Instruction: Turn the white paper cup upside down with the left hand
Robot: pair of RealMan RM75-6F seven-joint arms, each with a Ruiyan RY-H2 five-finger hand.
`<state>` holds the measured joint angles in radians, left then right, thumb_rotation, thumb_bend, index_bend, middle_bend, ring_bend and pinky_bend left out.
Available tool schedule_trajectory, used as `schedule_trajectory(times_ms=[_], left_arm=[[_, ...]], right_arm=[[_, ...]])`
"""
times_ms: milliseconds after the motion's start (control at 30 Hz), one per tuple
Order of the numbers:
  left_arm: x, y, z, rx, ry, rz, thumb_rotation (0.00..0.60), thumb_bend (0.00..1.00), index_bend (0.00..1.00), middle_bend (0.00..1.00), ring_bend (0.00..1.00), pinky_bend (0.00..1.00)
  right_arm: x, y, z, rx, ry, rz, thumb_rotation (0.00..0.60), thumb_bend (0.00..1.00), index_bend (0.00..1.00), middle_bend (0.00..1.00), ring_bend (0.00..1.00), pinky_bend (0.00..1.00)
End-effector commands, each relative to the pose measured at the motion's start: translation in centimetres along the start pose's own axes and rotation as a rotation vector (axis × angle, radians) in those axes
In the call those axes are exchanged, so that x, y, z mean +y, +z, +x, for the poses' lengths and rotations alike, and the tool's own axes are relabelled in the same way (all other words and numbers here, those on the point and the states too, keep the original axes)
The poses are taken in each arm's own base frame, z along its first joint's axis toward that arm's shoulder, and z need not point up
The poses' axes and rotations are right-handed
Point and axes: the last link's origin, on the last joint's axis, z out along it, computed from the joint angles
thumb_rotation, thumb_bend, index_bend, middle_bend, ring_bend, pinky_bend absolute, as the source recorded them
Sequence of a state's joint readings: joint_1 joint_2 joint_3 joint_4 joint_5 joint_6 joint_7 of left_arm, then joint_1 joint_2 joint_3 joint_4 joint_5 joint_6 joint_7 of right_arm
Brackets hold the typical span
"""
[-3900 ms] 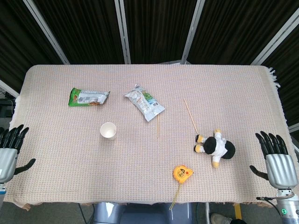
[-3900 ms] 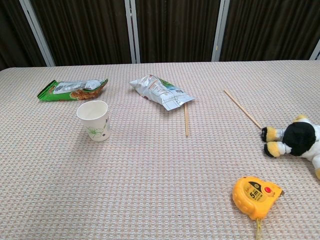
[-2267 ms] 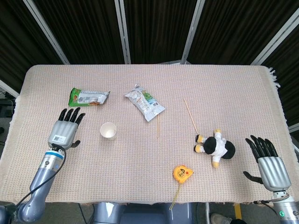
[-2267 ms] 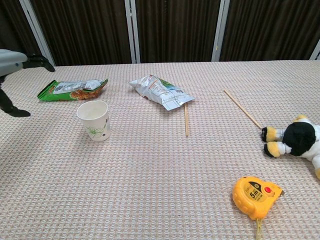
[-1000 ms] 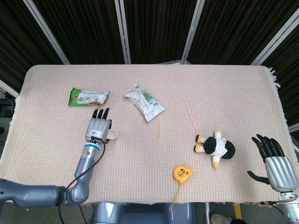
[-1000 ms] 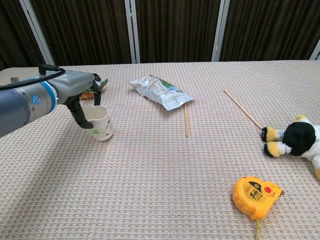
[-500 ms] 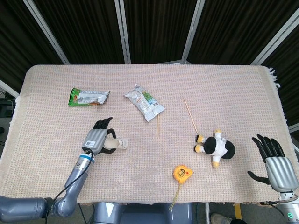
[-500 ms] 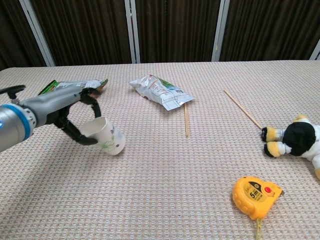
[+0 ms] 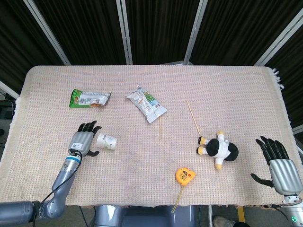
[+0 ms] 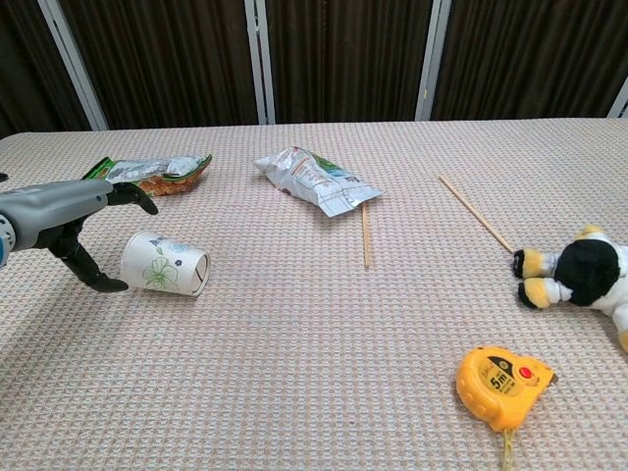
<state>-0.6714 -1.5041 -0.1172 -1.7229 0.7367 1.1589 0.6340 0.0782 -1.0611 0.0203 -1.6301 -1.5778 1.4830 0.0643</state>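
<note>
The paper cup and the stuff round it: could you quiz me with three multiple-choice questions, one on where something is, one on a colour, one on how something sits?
1. Where does the green snack packet lie relative to the white paper cup?
A. Farther back on the table, toward the curtains
B. Right beside the plush toy
C. On top of the tape measure

2. What colour is the tape measure?
A. Blue
B. Yellow
C. White

3. How does the cup sit?
A. Upright, mouth up
B. Fully upside down on its rim
C. On its side, base toward the plush toy

Answers:
1. A, the head view shows the packet behind the cup.
2. B, its case is yellow with a red button in the chest view.
3. C, it lies on the cloth with its rim next to the left hand, whose fingers are spread.
</note>
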Motion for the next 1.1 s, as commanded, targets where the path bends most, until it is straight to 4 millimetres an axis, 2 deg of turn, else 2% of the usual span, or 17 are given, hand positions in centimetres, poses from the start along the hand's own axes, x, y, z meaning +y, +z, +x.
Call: schedule_trajectory(times_ms=[33, 300, 533, 667, 700, 867, 1000, 1100], left_arm=[[1.6, 0.4, 0.7, 0.012, 0.037, -0.005, 0.600, 0.14, 0.14, 0.00, 0.00, 0.00], [5.0, 1.4, 0.2, 0.025, 0.219, 0.016, 0.600, 0.14, 0.23, 0.00, 0.00, 0.00], [6.6, 1.4, -0.7, 0.012, 0.311, 0.012, 0.600, 0.14, 0.27, 0.00, 0.00, 0.00], [7.3, 1.4, -1.1, 0.011, 0.342, 0.015, 0.600, 0.14, 0.33, 0.00, 0.00, 0.00], [7.5, 1.5, -1.3, 0.012, 0.349, 0.017, 0.600, 0.14, 0.37, 0.00, 0.00, 0.00], [8.2, 1.6, -1.9, 0.023, 0.331, 0.010, 0.600, 0.14, 0.53, 0.00, 0.00, 0.00], [8.2, 1.6, -1.8, 0.047, 0.300, 0.011, 0.600, 0.14, 0.55, 0.00, 0.00, 0.00], [8.3, 1.4, -1.4, 0.067, 0.203, -0.006, 0.600, 0.14, 0.55, 0.00, 0.00, 0.00]], right_arm=[[0.0, 0.0, 0.0, 0.000, 0.002, 0.000, 0.600, 0.05, 0.05, 0.00, 0.00, 0.00], [0.2, 0.0, 0.3, 0.010, 0.008, 0.002, 0.600, 0.05, 0.05, 0.00, 0.00, 0.00], [0.2, 0.0, 0.4, 0.013, 0.009, 0.004, 0.600, 0.05, 0.05, 0.00, 0.00, 0.00], [0.2, 0.0, 0.3, 0.011, 0.011, 0.006, 0.600, 0.05, 0.05, 0.00, 0.00, 0.00], [0.1, -0.1, 0.3, 0.011, 0.009, 0.008, 0.600, 0.05, 0.05, 0.00, 0.00, 0.00], [0.2, -0.1, 0.4, 0.013, 0.011, 0.010, 0.600, 0.05, 0.05, 0.00, 0.00, 0.00], [0.4, -0.1, 0.6, 0.019, 0.018, 0.003, 0.600, 0.05, 0.06, 0.00, 0.00, 0.00], [0.4, -0.1, 0.6, 0.019, 0.019, 0.004, 0.600, 0.05, 0.07, 0.00, 0.00, 0.00]])
